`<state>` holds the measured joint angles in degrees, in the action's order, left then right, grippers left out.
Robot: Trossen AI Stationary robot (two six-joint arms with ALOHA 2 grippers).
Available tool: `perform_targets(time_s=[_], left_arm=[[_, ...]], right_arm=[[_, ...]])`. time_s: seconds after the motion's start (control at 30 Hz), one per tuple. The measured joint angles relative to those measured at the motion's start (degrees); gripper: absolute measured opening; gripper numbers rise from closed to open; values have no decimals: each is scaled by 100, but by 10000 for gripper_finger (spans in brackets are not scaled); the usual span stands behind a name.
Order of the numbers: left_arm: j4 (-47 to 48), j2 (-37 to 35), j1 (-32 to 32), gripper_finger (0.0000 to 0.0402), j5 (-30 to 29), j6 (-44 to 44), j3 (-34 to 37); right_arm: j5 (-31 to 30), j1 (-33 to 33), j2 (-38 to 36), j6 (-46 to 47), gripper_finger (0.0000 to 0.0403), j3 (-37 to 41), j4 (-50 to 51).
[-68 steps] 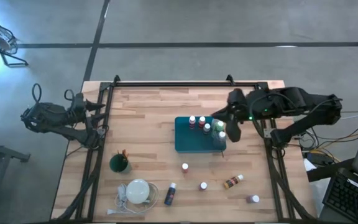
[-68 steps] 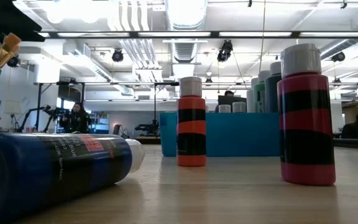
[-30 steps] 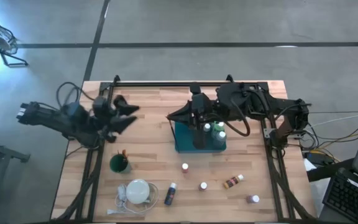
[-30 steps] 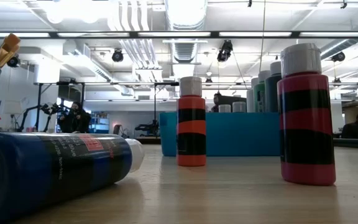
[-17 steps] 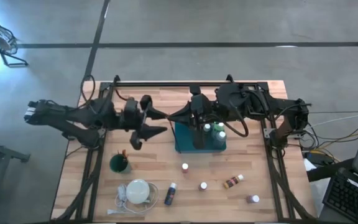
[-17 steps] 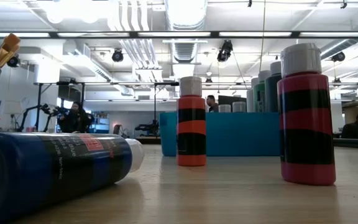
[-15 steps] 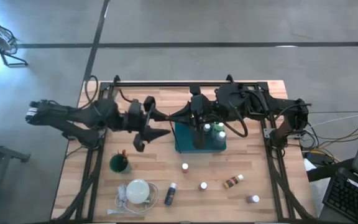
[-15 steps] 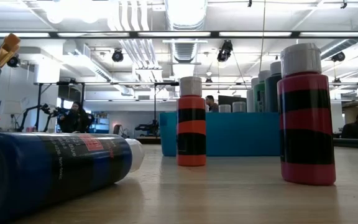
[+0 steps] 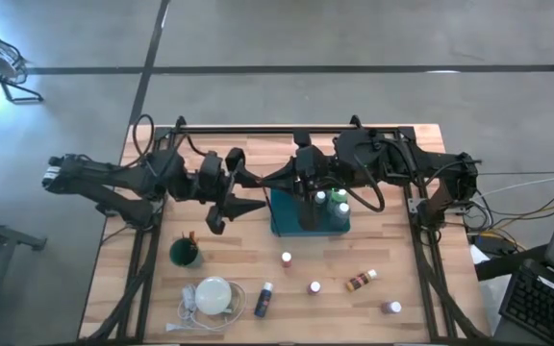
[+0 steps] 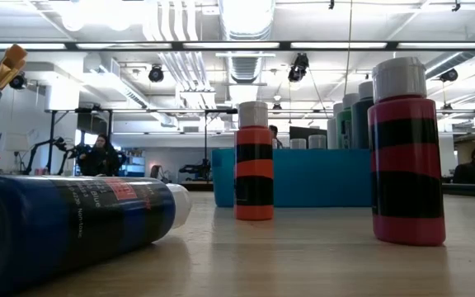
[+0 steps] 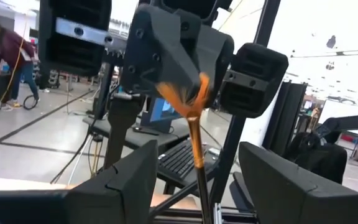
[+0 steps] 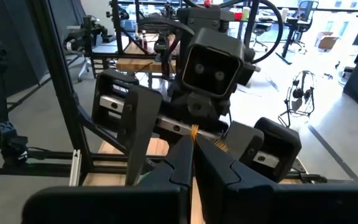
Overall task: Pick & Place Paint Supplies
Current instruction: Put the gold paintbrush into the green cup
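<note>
High view: the L arm had swung in from its side. The left gripper (image 9: 255, 193) now sat partly open, right in front of the right gripper (image 9: 266, 181). The teal tray (image 9: 282, 227) lay beneath the right one.

Low view: no gripper showed. A red bottle (image 10: 406, 153) and an orange bottle (image 10: 254, 165) stood loose, well apart from both.

L wrist view: the brush (image 11: 197, 146) stood between the open fingers (image 11: 120, 183), not touching.

R wrist view: the R fingers were pinched tight on that brush. We think it's a hand-over; the L one needs to close next.
</note>
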<state>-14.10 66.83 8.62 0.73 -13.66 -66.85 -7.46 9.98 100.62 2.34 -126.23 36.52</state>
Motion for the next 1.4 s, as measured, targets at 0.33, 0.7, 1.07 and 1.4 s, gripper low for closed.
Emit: perform_targets(time_s=[0.33,0.7,1.07,1.4], left_arm=[[-139,135,-68,198,28,-154,0],[-238,138,-83,28,40,-117,0],[-232,133,-110,15,44,-103,0],[548,-313,-142,15,-173,92,0]], right_arm=[[-2,-2,0,-2,8,0,-2],[-10,-4,-4,0,8,2,3],[-13,-7,-27,317,9,3,25],[-216,-7,-586,674,93,4,1050]])
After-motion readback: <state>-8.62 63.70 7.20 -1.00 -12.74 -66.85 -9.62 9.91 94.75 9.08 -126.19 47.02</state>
